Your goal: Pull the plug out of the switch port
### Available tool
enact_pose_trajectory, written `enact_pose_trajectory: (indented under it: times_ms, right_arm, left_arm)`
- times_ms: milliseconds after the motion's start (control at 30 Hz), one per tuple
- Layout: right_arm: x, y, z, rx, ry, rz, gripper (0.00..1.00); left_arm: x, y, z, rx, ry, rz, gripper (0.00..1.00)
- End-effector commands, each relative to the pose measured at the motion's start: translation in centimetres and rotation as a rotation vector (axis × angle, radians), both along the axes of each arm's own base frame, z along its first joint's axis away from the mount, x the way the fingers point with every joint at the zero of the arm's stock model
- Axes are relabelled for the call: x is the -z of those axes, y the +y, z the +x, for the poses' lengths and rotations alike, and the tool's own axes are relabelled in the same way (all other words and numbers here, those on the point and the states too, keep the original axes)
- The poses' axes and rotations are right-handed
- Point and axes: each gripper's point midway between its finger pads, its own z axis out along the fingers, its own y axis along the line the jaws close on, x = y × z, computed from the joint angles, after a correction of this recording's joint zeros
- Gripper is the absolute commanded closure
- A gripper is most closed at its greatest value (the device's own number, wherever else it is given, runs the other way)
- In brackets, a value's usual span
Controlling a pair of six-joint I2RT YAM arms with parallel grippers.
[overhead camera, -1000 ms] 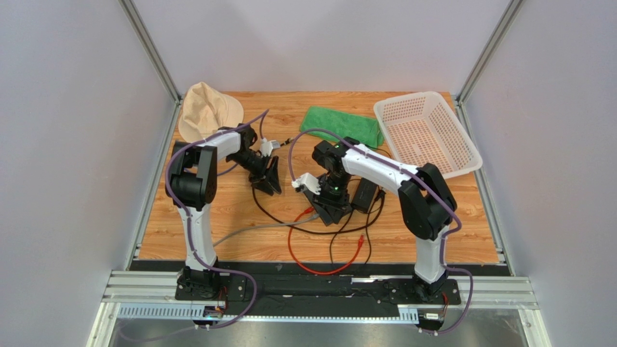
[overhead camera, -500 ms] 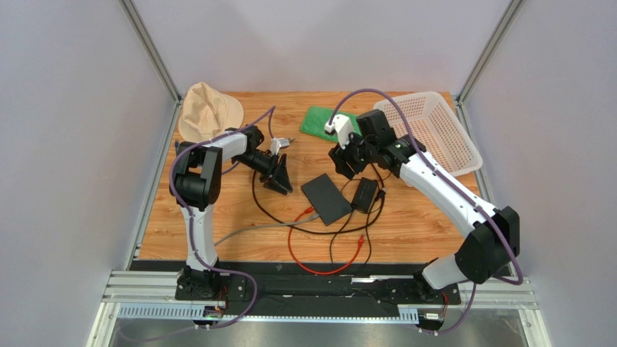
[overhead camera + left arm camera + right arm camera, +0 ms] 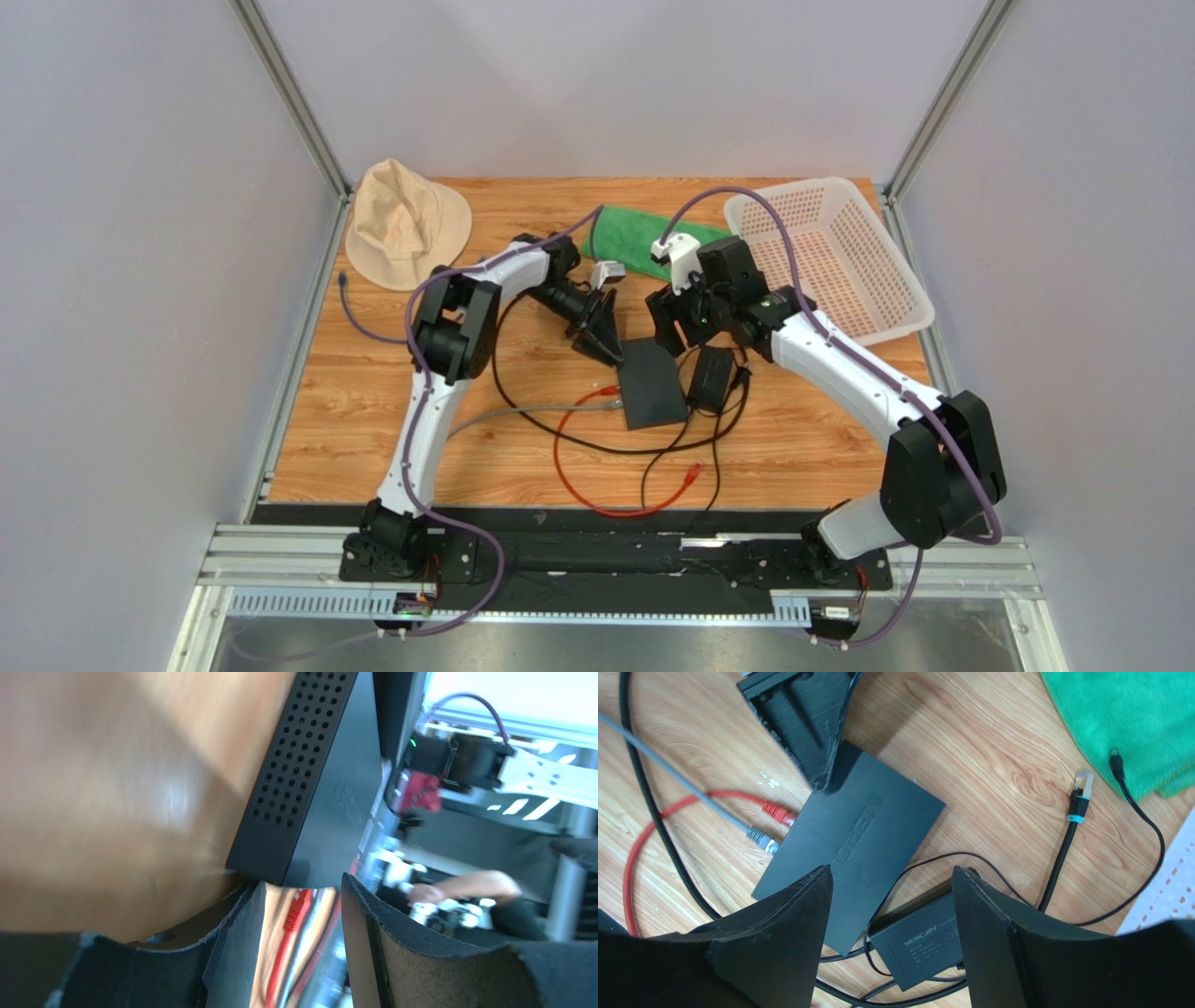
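The switch (image 3: 850, 847) is a flat black box on the wooden table, seen at centre in the top view (image 3: 654, 389). A red plug (image 3: 777, 814) and a grey plug (image 3: 760, 838) sit in ports on its left edge. My left gripper (image 3: 603, 336) stands open at the switch's far corner, its fingertips (image 3: 826, 770) touching that corner. In the left wrist view the vented side of the switch (image 3: 302, 777) lies just past the left gripper (image 3: 302, 882), and a red and a grey cable (image 3: 291, 931) show between the fingers. My right gripper (image 3: 891, 871) hovers wide open and empty above the switch and the power adapter (image 3: 920, 941).
A loose black cable with a blue-banded plug (image 3: 1078, 791) lies beside the green cloth (image 3: 638, 235). A white basket (image 3: 828, 259) stands at the back right and a beige hat (image 3: 404, 221) at the back left. Red and black cables (image 3: 617, 476) loop in front of the switch.
The right gripper opened, lifted off the switch and drew back. The left arm swung right to the switch's corner. The switch shifted right and turned.
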Motion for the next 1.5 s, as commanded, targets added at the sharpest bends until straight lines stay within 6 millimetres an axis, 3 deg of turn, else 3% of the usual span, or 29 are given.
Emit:
enact_pose_trajectory:
  times_ms: [0,67,167,200,267,300,333,467,567,600,667,700,800,933,1467]
  right_arm:
    - [-0.9,-0.8,0.1,0.049,-0.022,0.045,0.32]
    - [-0.2,-1.0,-0.3,0.039,-0.012,0.035,0.33]
    - [0.9,-0.4,-1.4,-0.037,0.022,0.045,0.33]
    - [1.0,-0.2,-1.7,-0.056,0.030,0.050,0.33]
    - [1.3,0.5,-2.2,-0.102,0.050,0.071,0.32]
    - [1.8,0.5,-2.5,-0.110,0.062,0.070,0.30]
    - [2.0,0.6,-2.6,-0.120,0.066,0.073,0.30]
    - [4.0,0.3,-2.6,-0.120,0.103,0.036,0.34]
    - [5.3,0.6,-2.1,-0.103,0.129,0.033,0.48]
    - [5.5,0.8,-2.1,-0.112,0.133,0.041,0.59]
    - [6.2,1.3,-1.4,-0.112,0.139,0.045,0.71]
    - [6.5,1.4,-1.2,-0.107,0.146,0.046,0.83]
    - [8.2,1.3,-0.8,-0.091,0.166,0.023,1.00]
    - [10.8,0.3,-1.4,-0.068,0.221,-0.037,1.00]
    - [13.6,-0.6,-3.9,-0.061,0.369,-0.089,1.00]
  left_arm:
    - [-0.6,-0.7,4.3,0.016,-0.229,0.054,0.46]
    - [-1.2,-0.1,4.6,0.026,-0.284,0.068,0.45]
    - [-2.5,0.8,3.5,0.011,-0.240,0.061,0.45]
    - [-4.0,0.9,3.5,0.006,-0.276,0.037,0.45]
    - [-3.6,1.8,2.1,-0.016,-0.245,0.055,0.45]
    - [-5.1,1.8,2.6,-0.032,-0.323,0.033,0.45]
    - [-4.5,2.3,1.7,-0.042,-0.299,0.048,0.45]
    - [-5.3,2.6,1.1,-0.059,-0.322,0.064,0.45]
    - [-4.5,3.0,0.9,-0.057,-0.317,0.091,0.45]
    - [-4.3,3.1,0.9,-0.058,-0.317,0.104,0.45]
    - [-3.5,3.4,1.1,-0.058,-0.321,0.136,0.45]
    - [-3.3,3.6,1.0,-0.045,-0.330,0.145,0.45]
    - [-3.3,4.1,1.7,-0.010,-0.392,0.182,0.46]
    - [-4.0,4.0,2.2,0.001,-0.420,0.180,0.45]
    - [-1.2,2.2,0.3,0.030,-0.285,0.140,0.47]
